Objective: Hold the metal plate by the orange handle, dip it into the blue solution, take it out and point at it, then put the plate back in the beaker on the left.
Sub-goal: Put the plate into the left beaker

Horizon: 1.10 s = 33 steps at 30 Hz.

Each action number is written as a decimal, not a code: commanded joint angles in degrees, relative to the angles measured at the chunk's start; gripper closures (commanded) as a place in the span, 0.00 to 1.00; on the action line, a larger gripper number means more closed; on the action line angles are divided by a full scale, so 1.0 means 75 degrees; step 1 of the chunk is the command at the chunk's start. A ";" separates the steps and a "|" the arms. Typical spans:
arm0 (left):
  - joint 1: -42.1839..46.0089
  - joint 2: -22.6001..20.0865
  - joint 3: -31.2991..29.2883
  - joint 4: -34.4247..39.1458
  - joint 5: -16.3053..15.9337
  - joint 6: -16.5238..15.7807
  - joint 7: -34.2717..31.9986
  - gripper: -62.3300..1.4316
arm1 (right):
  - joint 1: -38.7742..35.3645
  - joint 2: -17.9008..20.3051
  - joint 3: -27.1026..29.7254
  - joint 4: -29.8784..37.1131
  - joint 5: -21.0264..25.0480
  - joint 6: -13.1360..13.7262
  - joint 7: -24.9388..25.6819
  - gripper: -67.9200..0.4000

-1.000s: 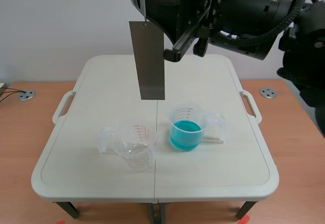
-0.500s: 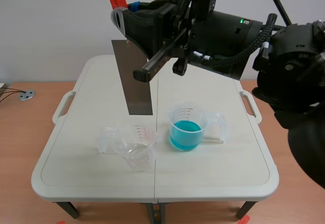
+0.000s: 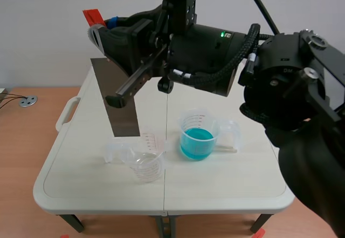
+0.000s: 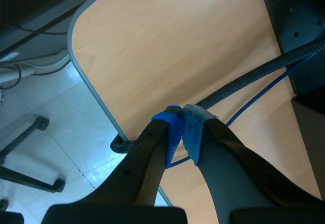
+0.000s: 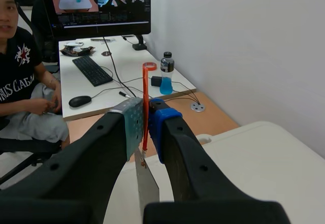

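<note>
Two beakers sit on the white folding table. The clear empty beaker is on the left arm's side. The beaker of blue solution is just beside it, not touching, w/ handles turned outward.

The right arm comes in from the right, high over the table, & reaches past the middle. The right gripper is clamped on the orange handle, whose tip sticks up above the fingers. The metal plate hangs below, slightly tilted, lower edge just over the empty beaker's rim; can't tell if it touches. It is apart from the blue solution.

In the right wrist view, a grey-green pad & a blue pad pinch the thin handle btw them, w/ the plate edge-on under the fingers. Bkgd: a desk w/ monitor, keyboard, mouse, a bottle of blue liquid, & a seated person in a black T-shirt.

The left gripper is closed, pads meeting w/ nothing btw them, over a wooden desk. A black cable runs ahead of it; a chair caster is on the floor beside it.
</note>
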 commanded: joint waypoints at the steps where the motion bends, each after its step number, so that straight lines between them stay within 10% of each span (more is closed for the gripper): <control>1: 0.0087 0.0035 -0.0006 0.0064 -0.0012 -0.0061 -0.0032 0.93 | 0.0087 -0.0085 -0.0041 0.0198 -0.0006 0.0058 0.0134 0.97; 33: 0.0087 0.0012 -0.0006 0.0006 -0.0009 -0.0166 -0.0026 0.93 | 0.0087 -0.0230 -0.0192 0.0192 -0.0204 0.0058 -0.0207 0.97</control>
